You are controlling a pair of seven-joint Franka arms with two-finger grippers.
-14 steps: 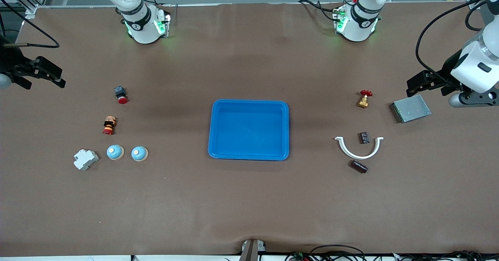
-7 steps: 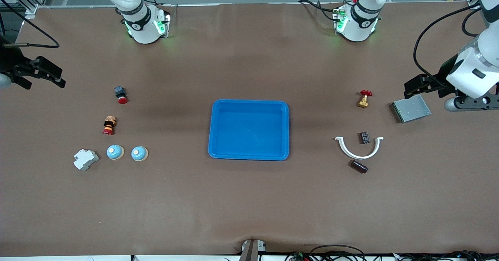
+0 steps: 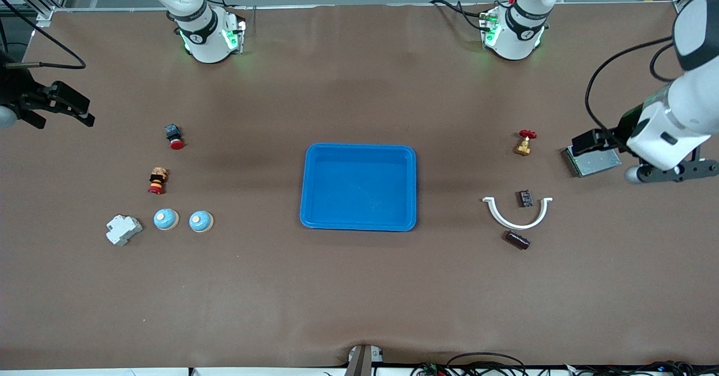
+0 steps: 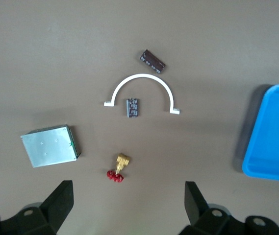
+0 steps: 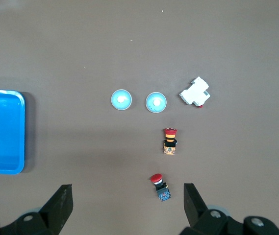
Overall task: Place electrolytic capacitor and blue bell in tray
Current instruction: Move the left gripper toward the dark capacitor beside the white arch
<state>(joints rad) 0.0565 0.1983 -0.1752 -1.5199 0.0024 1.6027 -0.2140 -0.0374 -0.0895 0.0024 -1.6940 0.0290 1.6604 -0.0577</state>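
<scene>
The bright-blue tray (image 3: 359,147) lies empty at the table's middle. Two blue bells (image 3: 166,219) (image 3: 200,221) stand side by side toward the right arm's end; both show in the right wrist view (image 5: 121,99) (image 5: 155,102). The electrolytic capacitor (image 3: 517,240), a dark cylinder, lies toward the left arm's end, nearer the front camera than a white arc (image 3: 517,214); it also shows in the left wrist view (image 4: 152,60). My left gripper (image 3: 584,141) (image 4: 127,196) is open and empty, up over the grey metal box (image 3: 592,161). My right gripper (image 3: 89,112) (image 5: 128,196) is open and empty and waits at its table end.
A small dark component (image 3: 526,198) lies inside the white arc. A brass valve with a red handle (image 3: 524,142) stands beside the grey box. Near the bells are a white breaker (image 3: 123,229), a red-and-yellow button (image 3: 158,180) and a red push button (image 3: 174,136).
My left gripper has moved toward the tray and the front camera, from beside the grey box to over it. The right arm and all objects have not moved.
</scene>
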